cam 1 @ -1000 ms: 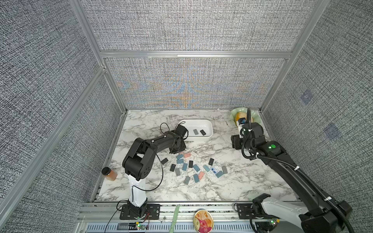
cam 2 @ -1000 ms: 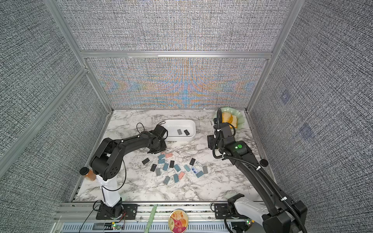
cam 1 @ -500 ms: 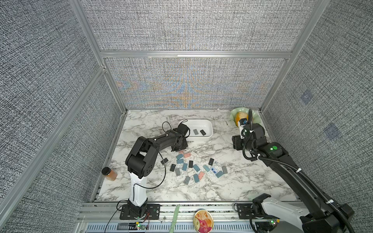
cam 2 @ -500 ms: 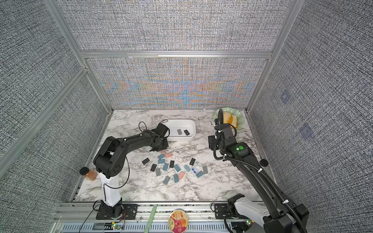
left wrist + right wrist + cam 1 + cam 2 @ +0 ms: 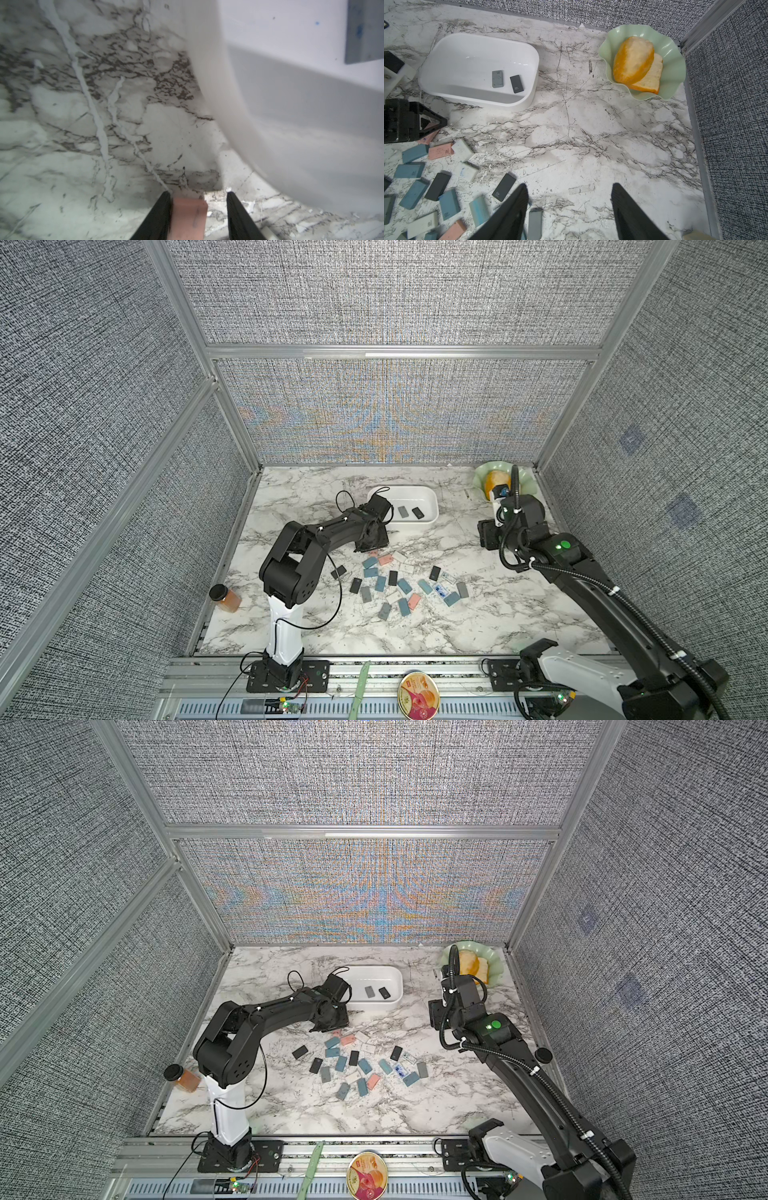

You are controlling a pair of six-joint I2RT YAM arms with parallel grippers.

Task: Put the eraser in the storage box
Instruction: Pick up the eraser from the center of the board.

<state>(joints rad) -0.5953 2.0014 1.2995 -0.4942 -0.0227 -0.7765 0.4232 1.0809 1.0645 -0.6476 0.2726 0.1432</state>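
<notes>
The left fingers (image 5: 160, 216) have just spread from a tighter set, so the small pink rectangular eraser (image 5: 189, 218) between them now touches only one finger, with a gap to the other, and seems to rest on the marble-patterned surface (image 5: 591, 135). We judge the grip lost or not yet made: the white rounded plastic storage box (image 5: 456, 68) lies just ahead of those fingers, the eraser still outside it. The right fingers (image 5: 627, 212) hang wide and empty.

one storage box (image 5: 432, 517); two erasers (image 5: 403, 512) inside; roughly twenty loose; one green dish (image 5: 482, 481); one jar (image 5: 225, 600)
</notes>
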